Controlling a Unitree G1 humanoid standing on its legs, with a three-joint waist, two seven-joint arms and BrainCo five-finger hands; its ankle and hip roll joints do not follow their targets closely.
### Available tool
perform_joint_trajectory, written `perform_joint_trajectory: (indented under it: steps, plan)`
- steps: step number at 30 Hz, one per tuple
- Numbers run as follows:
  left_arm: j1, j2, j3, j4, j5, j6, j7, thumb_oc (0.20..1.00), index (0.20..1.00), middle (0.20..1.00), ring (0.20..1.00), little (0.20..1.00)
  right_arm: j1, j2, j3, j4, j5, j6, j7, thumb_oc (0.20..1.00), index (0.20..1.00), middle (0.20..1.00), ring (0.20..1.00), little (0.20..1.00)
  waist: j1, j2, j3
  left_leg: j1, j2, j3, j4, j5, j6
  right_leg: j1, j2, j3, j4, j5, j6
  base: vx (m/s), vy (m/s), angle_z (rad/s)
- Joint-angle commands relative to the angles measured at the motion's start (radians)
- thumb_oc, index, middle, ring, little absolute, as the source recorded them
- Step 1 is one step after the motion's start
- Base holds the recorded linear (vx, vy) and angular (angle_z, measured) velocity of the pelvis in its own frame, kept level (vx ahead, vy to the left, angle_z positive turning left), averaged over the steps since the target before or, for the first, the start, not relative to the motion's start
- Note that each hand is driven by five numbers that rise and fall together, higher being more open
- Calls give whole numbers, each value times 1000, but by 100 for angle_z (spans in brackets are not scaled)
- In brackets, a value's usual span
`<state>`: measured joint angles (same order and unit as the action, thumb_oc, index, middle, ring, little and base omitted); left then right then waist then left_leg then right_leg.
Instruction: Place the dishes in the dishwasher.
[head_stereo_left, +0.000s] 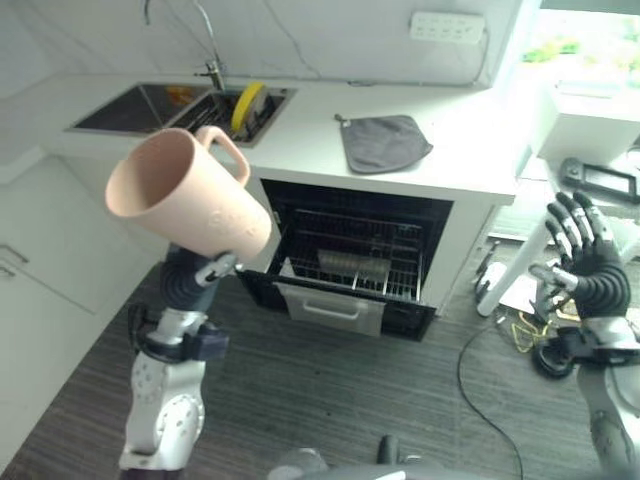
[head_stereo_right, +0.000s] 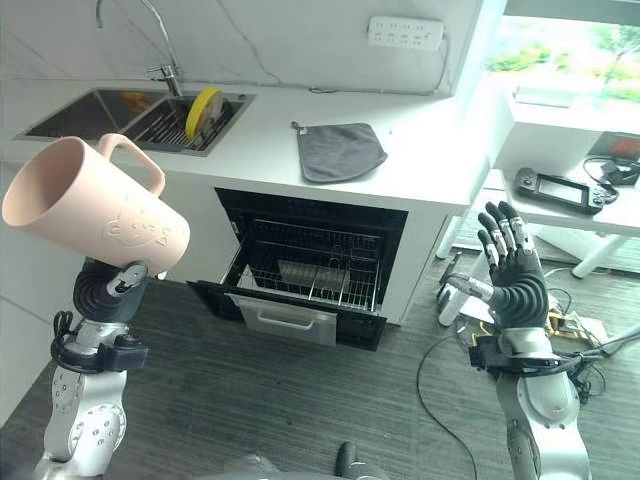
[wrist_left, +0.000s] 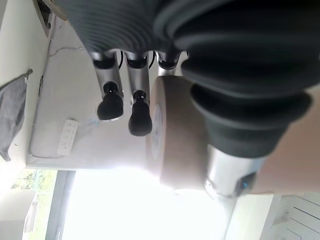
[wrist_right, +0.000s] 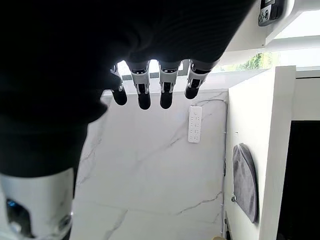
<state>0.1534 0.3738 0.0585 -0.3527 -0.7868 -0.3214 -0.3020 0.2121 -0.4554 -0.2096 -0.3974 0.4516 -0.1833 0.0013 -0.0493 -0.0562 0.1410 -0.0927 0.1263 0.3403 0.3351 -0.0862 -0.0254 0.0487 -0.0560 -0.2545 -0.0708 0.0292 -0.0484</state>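
A pale pink mug (head_stereo_left: 185, 195) with a handle is held high at the left, tilted with its mouth toward the upper left. My left hand (head_stereo_left: 190, 275) grips it from below, fingers and thumb curled round its body (wrist_left: 175, 135). The dishwasher (head_stereo_left: 350, 255) stands open under the white counter, its wire rack (head_stereo_right: 315, 262) pulled out with a pale dish in it. My right hand (head_stereo_right: 512, 275) is raised at the right, away from everything, fingers straight and spread. A yellow plate (head_stereo_left: 246, 104) stands in the sink's drainer.
A grey cloth (head_stereo_left: 383, 141) lies on the counter (head_stereo_left: 300, 130) above the dishwasher. The sink (head_stereo_left: 150, 107) with a tap is at the back left. A white side table (head_stereo_right: 560, 200) with a dark controller stands at the right. Dark wood floor lies in front.
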Motion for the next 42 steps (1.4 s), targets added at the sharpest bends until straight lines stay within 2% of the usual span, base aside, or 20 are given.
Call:
perform_joint_trajectory:
  steps: [1,5,8,10,11,15,19,22,24,26,27,28,31,34,35,36,37,38,41,42]
  plan:
    - [-8,33,58,-70,-89,-55,-33,200,200,200,200,200,-3,-39,-75,-30,6,-48,17,1000,1000,1000,1000,1000,-25,30,-12,149,47,-51,-368,67,-52,53,-21,38,-16,-68,118,190,254,5]
    - [-55,26,17,-31,-99,-101,-68,200,200,200,200,200,-63,-59,-103,-27,15,-65,33,1000,1000,1000,1000,1000,-29,66,-2,71,120,-130,-422,141,-111,40,-15,64,-10,-103,110,163,353,-20]
    - [-87,27,19,-28,-106,-102,-60,200,200,200,200,200,-116,-65,-92,-26,77,-41,44,1000,1000,1000,1000,1000,-20,67,9,72,127,-131,-422,135,-108,31,-49,61,15,-113,127,198,441,-21]
    - [-105,24,19,-25,-109,-77,-61,200,200,200,200,200,-97,-29,-107,-37,93,-52,66,1000,1000,1000,1000,1000,-20,60,14,79,100,-112,-419,126,-92,44,-96,56,62,-129,160,378,582,-31]
    - [-104,23,28,-41,-102,-60,-70,200,200,200,200,200,-34,6,-123,-71,88,-61,82,1000,1000,1000,1000,1000,-15,43,17,81,68,-125,-407,111,-71,35,-132,66,123,-144,188,373,518,-9]
    - [-101,27,33,-44,-91,-22,-88,200,200,200,200,200,29,59,-123,-83,180,-67,106,1000,1000,1000,1000,1000,7,9,18,74,14,-152,-384,81,-25,42,-168,58,208,-156,198,281,326,8]
    - [-101,34,19,-48,-63,-2,-85,200,200,200,200,200,44,90,-103,-100,145,-80,94,1000,1000,1000,1000,1000,20,-10,18,72,-28,-180,-386,68,14,23,-182,63,291,-109,201,162,204,16]
    - [-100,50,-9,-49,56,36,40,200,200,200,200,200,31,91,-50,-117,114,-91,40,1000,1000,1000,1000,1000,31,-8,25,79,-51,-189,-397,60,44,-38,-179,66,428,-67,198,109,174,7]
    - [-112,57,-32,-33,153,34,116,200,200,200,200,200,-5,86,-21,-106,120,-95,3,1000,1000,1000,1000,1000,33,-5,32,80,-52,-182,-396,56,47,-75,-167,75,445,-58,189,27,43,14]
    - [-140,93,-44,-16,231,27,211,200,200,200,200,200,-65,64,4,-71,100,-88,-24,1000,1000,1000,1000,1000,48,-4,46,73,-45,-189,-390,57,28,-67,-136,51,268,-108,174,-11,-148,-9]
    - [-149,102,-41,-11,254,39,241,200,200,200,200,200,-84,56,12,-56,91,-85,-28,1000,1000,1000,1000,1000,55,-10,50,67,-42,-179,-383,50,19,-51,-145,30,169,-73,181,-60,-325,-32]
    - [-150,112,-33,-2,298,38,287,200,200,200,200,200,-121,42,29,-39,112,-78,-21,1000,1000,1000,1000,1000,66,-21,55,71,-27,-140,-389,47,2,-65,-173,-30,74,5,197,-87,-361,-33]
    - [-136,119,-26,16,356,38,317,200,200,200,200,200,-143,54,61,-26,100,-76,-24,1000,1000,1000,1000,1000,64,-18,63,103,4,-115,-409,40,-10,-80,-186,-13,47,55,207,-13,-342,-37]
    - [-121,123,-36,21,467,28,392,200,200,200,200,200,-153,37,93,-31,113,-6,-24,1000,1000,1000,1000,1000,57,-19,41,143,48,-77,-413,36,-28,-44,-157,-38,-5,37,214,104,-484,-23]
    - [-127,127,-53,38,498,52,415,200,200,200,200,200,-171,28,120,-28,151,45,2,1000,1000,1000,1000,1000,55,-21,24,156,77,-51,-405,42,-46,-25,-134,-48,-12,13,211,90,-410,-32]
    - [-127,126,-55,40,502,55,420,200,200,200,200,200,-174,27,125,-28,146,48,1,1000,1000,1000,1000,1000,55,-21,23,158,80,-48,-402,42,-48,-22,-131,-49,-13,10,208,155,-655,-22]
    - [-123,113,-86,72,518,74,468,200,200,200,200,200,-222,-11,181,-26,106,87,10,1000,1000,1000,1000,1000,57,-26,18,157,95,-26,-267,-13,-51,-1,-113,-51,-16,-8,176,131,-493,-13]
    - [-117,103,-118,87,579,53,489,200,200,200,200,200,-244,-36,206,-18,103,100,9,1000,1000,1000,1000,1000,70,-33,26,100,76,-58,-136,-54,-46,11,-102,-42,-16,-16,152,141,-476,-33]
    - [-137,95,-158,119,662,38,561,200,200,200,200,200,-265,-49,223,-11,109,127,-13,1000,1000,1000,1000,1000,66,-19,27,89,95,-29,-264,39,-67,18,-87,-52,-16,-30,151,57,22,-9]
    - [-200,84,-205,164,707,64,635,200,200,200,200,200,-280,-36,249,5,91,127,3,1000,1000,1000,1000,1000,65,-12,25,97,100,-66,-353,92,-83,30,-90,-49,-16,-42,159,39,118,26]
